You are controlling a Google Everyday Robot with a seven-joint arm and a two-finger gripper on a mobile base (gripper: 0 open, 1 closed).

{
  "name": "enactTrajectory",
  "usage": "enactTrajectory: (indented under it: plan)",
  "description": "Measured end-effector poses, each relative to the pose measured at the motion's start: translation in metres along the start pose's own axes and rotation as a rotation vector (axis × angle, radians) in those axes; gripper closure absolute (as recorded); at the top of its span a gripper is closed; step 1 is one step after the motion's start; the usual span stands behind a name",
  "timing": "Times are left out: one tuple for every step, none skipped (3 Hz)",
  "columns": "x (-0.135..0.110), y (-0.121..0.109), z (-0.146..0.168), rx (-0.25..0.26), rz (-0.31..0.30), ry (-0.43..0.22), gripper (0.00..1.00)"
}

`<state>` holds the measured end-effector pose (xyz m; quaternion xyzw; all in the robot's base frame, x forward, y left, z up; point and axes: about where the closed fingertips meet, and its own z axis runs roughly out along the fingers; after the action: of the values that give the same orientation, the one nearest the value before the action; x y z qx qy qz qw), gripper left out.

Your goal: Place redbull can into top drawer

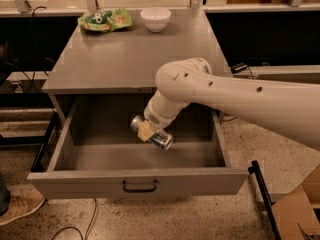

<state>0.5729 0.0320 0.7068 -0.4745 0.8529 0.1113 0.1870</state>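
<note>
The top drawer (137, 183) of the grey cabinet is pulled wide open, its dark handle at the front centre. My white arm reaches in from the right. My gripper (147, 130) is inside the drawer, opening around the redbull can (159, 137). The silver-and-blue can lies tilted on its side, one shiny end up to the left, just above the drawer floor. I cannot tell whether it touches the floor.
A green snack bag (105, 20) and a white bowl (155, 18) sit at the back of the cabinet top (135, 54). A cardboard box (297, 214) and a black frame (260, 184) stand at the lower right. A shoe (15, 206) shows at the lower left.
</note>
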Motion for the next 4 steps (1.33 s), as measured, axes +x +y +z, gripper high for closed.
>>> enactTrajectory:
  plan:
    - [-0.013,0.003,0.015,-0.021,-0.030,-0.039,0.60]
    - [-0.020,0.004,0.022,-0.040,-0.048,-0.069,0.37]
    - [-0.021,0.006,0.028,-0.058,-0.058,-0.082,0.15]
    - [-0.005,-0.001,0.024,-0.077,-0.040,-0.095,0.00]
